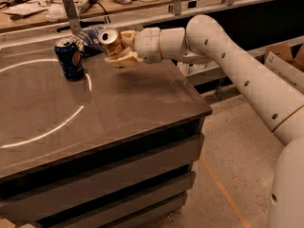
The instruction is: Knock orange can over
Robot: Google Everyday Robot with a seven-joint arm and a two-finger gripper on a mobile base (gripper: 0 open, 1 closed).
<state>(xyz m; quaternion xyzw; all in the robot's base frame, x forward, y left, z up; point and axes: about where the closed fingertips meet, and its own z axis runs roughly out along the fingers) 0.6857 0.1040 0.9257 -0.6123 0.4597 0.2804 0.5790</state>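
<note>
Pressure high on the tilted orange can (pixel 109 37), upper centre, holds it above the table; end effector (pixel 119 56) is pinching it.

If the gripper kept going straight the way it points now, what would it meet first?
The tilted golden-orange aluminium drink can, already held at the tip of the gripper, above the grey table. Past it, the upright dark blue Pepsi can may lie in line, but depth is unclear.
</note>
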